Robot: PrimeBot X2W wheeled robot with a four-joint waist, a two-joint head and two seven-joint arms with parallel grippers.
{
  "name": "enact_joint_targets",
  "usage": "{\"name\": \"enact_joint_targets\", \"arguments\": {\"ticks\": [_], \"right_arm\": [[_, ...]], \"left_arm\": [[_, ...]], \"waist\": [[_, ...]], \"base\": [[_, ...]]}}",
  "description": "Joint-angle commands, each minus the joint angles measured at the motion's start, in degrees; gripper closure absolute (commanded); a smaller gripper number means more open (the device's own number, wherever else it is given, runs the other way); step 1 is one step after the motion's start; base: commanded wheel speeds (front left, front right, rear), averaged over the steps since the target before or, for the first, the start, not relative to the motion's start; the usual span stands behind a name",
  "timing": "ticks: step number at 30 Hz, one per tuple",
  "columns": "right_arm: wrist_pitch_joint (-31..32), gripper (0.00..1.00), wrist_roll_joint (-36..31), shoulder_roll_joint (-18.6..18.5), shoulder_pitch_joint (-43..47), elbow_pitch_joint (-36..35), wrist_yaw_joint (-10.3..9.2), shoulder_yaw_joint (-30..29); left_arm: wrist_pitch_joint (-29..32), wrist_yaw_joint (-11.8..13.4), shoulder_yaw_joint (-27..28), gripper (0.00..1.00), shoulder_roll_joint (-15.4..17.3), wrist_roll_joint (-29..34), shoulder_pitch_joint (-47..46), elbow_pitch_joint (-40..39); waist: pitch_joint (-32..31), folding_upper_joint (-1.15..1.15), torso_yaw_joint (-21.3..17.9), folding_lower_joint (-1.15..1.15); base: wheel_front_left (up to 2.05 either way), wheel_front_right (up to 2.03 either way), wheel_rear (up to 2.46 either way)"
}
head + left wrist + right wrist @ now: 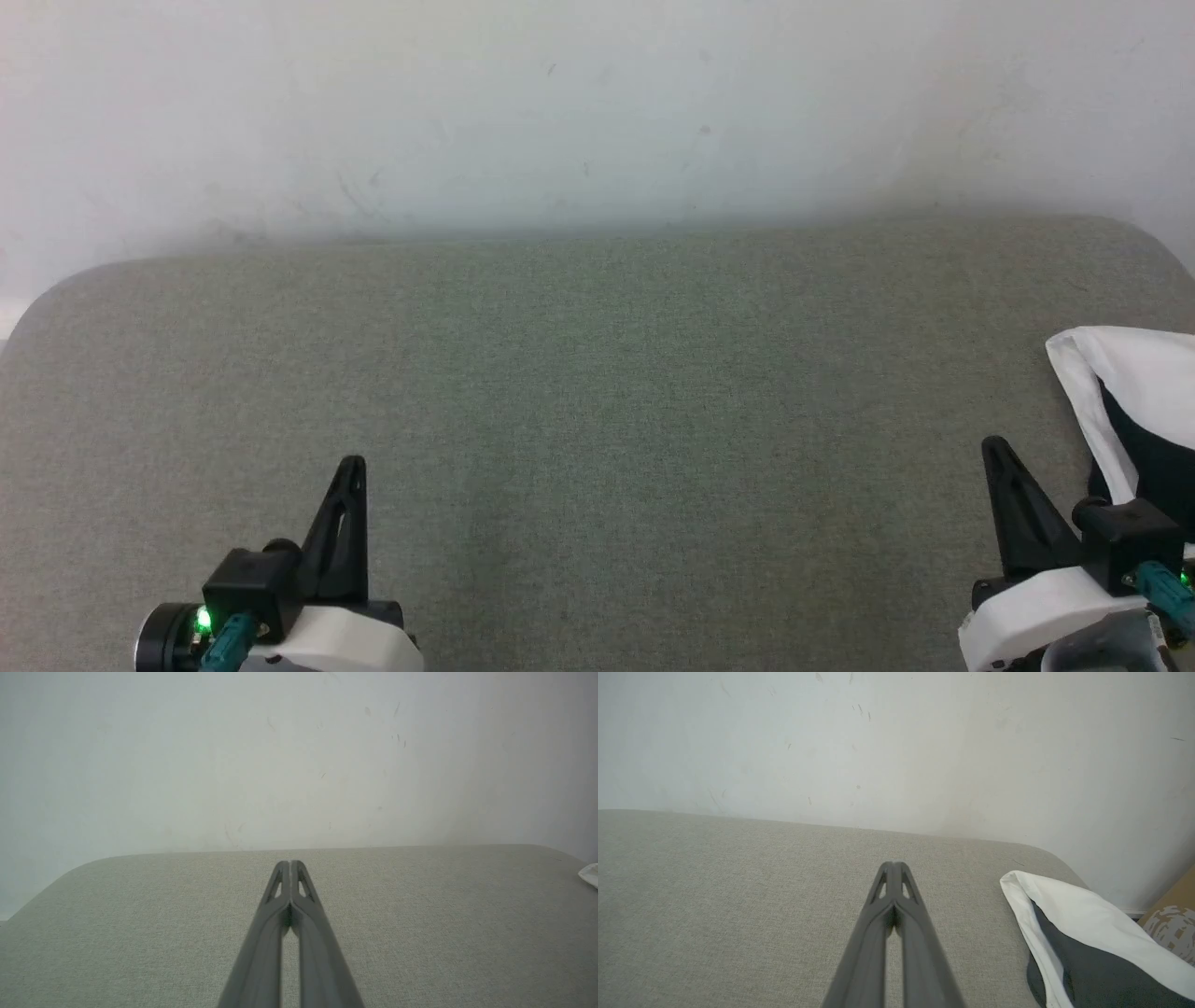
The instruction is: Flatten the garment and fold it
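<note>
Grey-green fabric surface [597,373] below a pale wall [597,112]; both grippers clenched on nothing.
Head view: the garment [1134,373] lies bunched just right of the right gripper [992,450], well apart from the left gripper [352,465]. Left wrist view: fingers [306,891] pressed together, a white scrap of the garment far to their right (at the frame's edge). Right wrist view: fingers together, white-and-black cloth near, to their right.
</note>
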Motion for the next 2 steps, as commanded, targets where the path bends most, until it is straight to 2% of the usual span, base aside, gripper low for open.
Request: {"name": "enact_joint_targets", "arguments": {"ticks": [1, 2], "right_arm": [[0.21, 1.0, -0.18, 0.11, -1.0, 0.21, -0.06, 0.34], [0.24, 1.0, -0.19, 0.11, -1.09, 0.27, -0.06, 0.42]], "left_arm": [[0.37, -0.77, 0.6, 1.0, -0.57, 0.99, -1.33, 0.46], [0.49, -0.88, 0.74, 1.0, -0.72, 1.18, -1.42, 0.56]], "waist": [[0.0, 0.0, -0.03, 0.0], [0.01, 0.0, -0.05, 0.0]], "base": [[0.0, 0.0, 0.0], [0.0, 0.0, 0.0]]}}
